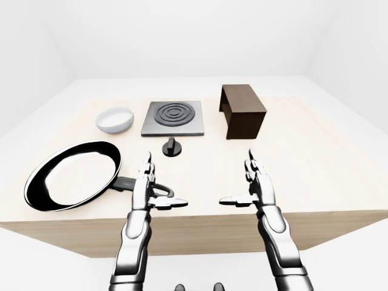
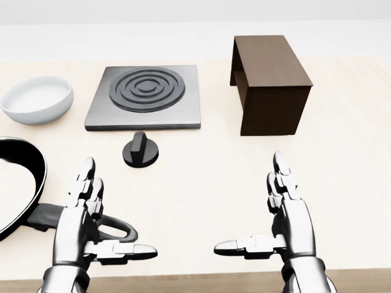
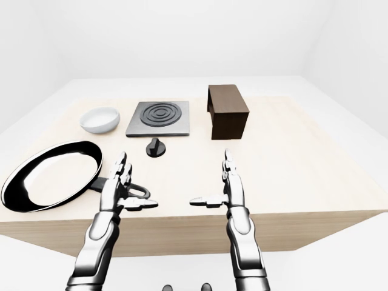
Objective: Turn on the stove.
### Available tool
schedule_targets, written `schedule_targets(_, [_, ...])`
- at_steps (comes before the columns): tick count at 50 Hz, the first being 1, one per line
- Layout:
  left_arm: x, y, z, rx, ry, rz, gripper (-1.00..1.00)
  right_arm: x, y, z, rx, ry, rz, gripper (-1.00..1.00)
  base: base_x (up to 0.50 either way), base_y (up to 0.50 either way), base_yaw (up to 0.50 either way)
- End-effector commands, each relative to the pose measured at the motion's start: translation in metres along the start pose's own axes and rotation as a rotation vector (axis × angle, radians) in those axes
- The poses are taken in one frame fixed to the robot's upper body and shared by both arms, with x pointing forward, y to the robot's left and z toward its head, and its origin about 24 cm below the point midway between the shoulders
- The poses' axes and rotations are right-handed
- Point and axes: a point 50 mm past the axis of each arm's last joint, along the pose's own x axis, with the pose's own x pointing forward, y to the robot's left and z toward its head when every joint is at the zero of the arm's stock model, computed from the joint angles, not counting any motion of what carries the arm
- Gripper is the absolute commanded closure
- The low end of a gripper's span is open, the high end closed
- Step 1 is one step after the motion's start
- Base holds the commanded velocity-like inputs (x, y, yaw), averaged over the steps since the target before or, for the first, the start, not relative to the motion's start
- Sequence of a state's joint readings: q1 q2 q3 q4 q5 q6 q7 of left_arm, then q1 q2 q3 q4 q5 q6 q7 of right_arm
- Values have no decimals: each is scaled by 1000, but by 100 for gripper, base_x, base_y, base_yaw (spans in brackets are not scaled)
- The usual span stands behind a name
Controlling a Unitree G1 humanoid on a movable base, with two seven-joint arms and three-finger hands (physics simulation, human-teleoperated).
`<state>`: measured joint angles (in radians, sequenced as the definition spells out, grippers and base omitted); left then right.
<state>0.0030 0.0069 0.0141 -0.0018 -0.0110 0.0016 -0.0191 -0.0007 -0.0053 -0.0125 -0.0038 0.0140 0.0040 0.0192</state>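
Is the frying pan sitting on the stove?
No, the frying pan lies on the table, left of the stove.

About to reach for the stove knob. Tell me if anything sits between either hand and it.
Nothing visible does. The knob stands alone on bare table just below the stove in the head view. The left hand and right hand hover open below it; the pan handle lies under the left hand, not toward the knob.

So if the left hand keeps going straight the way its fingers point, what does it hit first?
Probably the stove plate: the open left hand points up the head view, well left of the knob, so it should pass the knob by.
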Motion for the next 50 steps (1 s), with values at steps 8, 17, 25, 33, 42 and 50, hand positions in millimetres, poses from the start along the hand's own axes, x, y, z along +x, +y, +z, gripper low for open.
schedule_targets(8, [-2,7,3,-13,-4,-7,-100,-1,-2,4,24,-9,21,-100,0,0,0])
schedule_targets(17, [-3,9,8,-17,-16,-2,-100,-2,-15,24,23,-55,-29,-100,0,0,0])
schedule_targets(25, [-3,10,9,-16,-20,4,-100,-15,-41,69,18,-250,-144,-100,0,0,0])
schedule_targets(33, [-3,9,9,-15,-22,4,-100,-33,-66,105,40,-416,-247,-100,0,0,0])
schedule_targets(42, [-3,9,8,-14,-23,6,-100,-45,-80,119,36,-484,-293,-100,0,0,0])
schedule_targets(50, [-3,9,8,-14,-22,6,-100,-52,-84,131,37,-539,-310,-100,0,0,0])
